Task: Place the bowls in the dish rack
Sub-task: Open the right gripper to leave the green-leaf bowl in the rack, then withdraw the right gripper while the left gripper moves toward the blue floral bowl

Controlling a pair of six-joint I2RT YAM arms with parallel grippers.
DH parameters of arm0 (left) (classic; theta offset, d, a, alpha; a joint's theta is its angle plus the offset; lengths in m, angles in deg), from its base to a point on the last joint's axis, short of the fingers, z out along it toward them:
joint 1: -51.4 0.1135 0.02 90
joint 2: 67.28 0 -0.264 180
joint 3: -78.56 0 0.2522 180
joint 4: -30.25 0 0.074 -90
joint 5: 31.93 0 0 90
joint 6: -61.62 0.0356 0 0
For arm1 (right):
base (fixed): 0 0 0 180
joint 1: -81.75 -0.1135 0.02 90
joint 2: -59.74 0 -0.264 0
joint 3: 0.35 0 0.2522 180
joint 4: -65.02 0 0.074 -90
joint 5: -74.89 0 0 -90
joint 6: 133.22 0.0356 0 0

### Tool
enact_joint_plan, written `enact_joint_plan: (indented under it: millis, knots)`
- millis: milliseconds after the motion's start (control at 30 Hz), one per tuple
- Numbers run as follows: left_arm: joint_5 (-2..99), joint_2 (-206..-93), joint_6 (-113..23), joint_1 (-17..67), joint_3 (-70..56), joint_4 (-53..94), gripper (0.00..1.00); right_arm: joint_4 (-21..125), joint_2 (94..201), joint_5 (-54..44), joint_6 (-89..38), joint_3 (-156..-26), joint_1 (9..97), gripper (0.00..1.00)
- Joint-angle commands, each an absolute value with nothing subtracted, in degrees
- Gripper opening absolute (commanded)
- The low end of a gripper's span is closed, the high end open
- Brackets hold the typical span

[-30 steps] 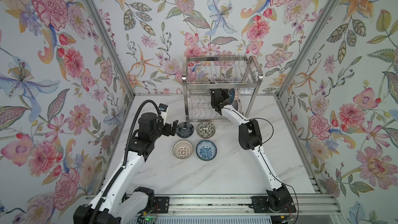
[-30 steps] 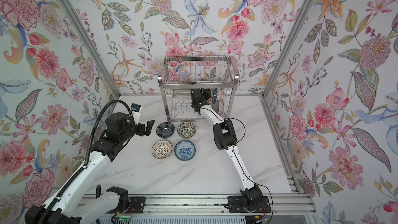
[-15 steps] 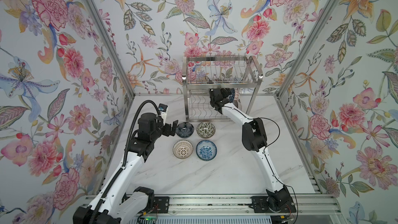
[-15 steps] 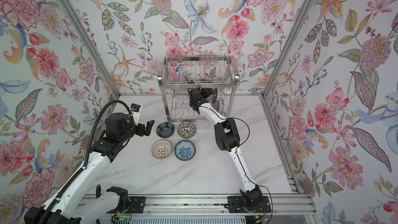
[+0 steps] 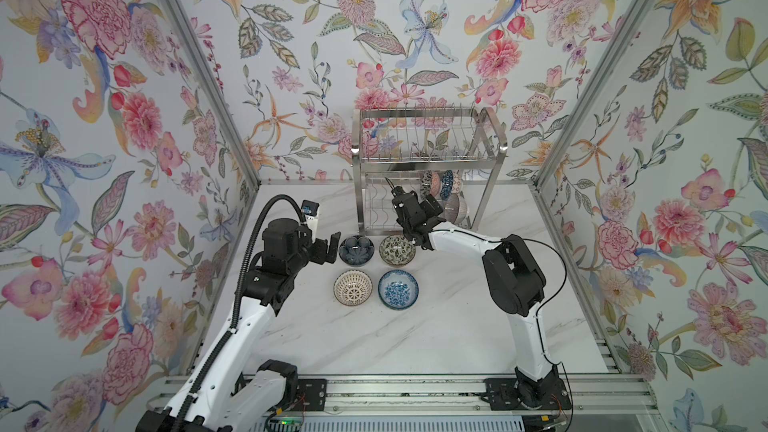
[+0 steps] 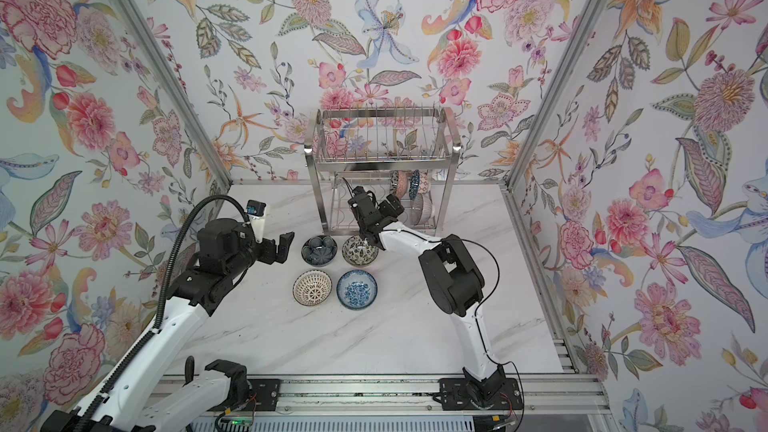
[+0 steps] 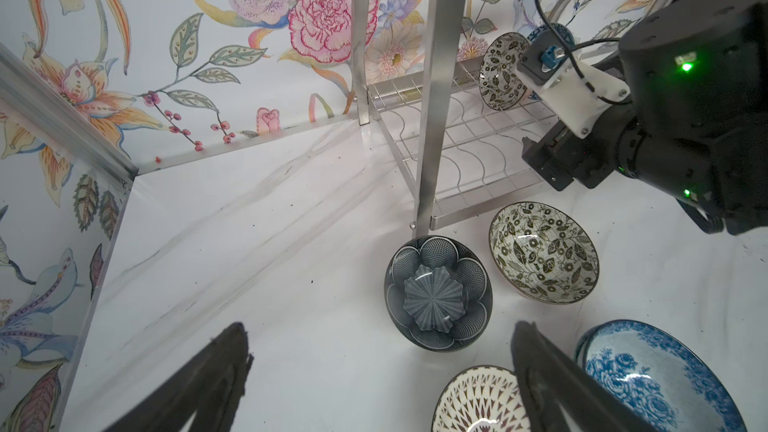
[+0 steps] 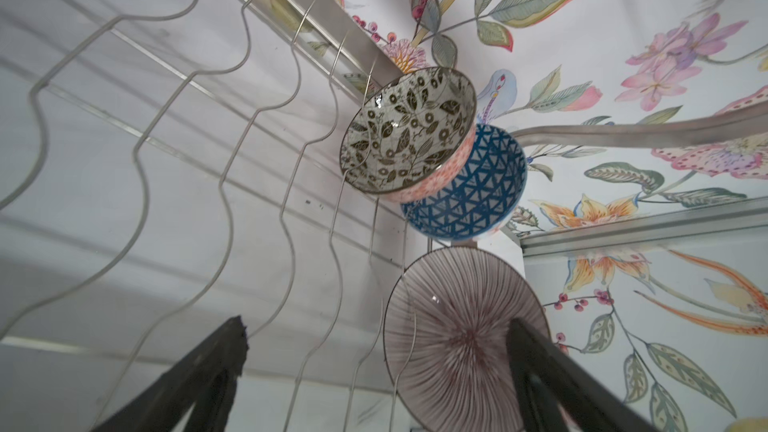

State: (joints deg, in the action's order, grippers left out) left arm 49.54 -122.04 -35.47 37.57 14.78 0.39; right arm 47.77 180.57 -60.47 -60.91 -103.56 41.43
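The steel dish rack (image 5: pixel 395 159) stands at the back of the table. On edge in its lower tier are three bowls: a leaf-patterned one (image 8: pixel 407 130), a blue-triangle one (image 8: pixel 478 184) and a purple-lined one (image 8: pixel 457 334). My right gripper (image 5: pixel 417 201) is open just in front of the purple-lined bowl and holds nothing. On the table lie a dark petal bowl (image 5: pixel 356 249), a black-white leaf bowl (image 5: pixel 397 249), a brown-patterned bowl (image 5: pixel 353 288) and a blue floral bowl (image 5: pixel 398 288). My left gripper (image 5: pixel 328 249) is open and empty, just left of the dark petal bowl (image 7: pixel 438 292).
The rack's front left leg (image 7: pixel 432 89) comes down right behind the dark petal bowl. My right forearm (image 5: pixel 461 241) passes above the table close to the black-white leaf bowl. Flowered walls close in the left, back and right sides.
My right gripper has opened, letting go of the leaf-patterned bowl in the lower tier, and has drawn back a little toward the front. The left arm has not moved.
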Motion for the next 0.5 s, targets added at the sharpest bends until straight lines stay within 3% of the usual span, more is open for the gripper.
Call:
enact_joint_plan:
  millis: [0, 200, 467]
  knots:
    - [50.3, -118.7, -38.0, 37.9, 13.1, -2.7, 0.99, 51.9, 173.0, -60.6, -57.1, -97.9, 39.8, 0.99]
    - [52.0, -117.4, -40.9, 34.8, 15.9, -4.4, 0.99, 50.1, 158.5, -58.7, -55.7, -86.0, 36.9, 0.99]
    - [60.9, -120.6, -44.0, 22.7, 18.8, -1.3, 0.99, 36.6, 134.6, -42.6, -47.8, -75.1, 38.4, 0.99]
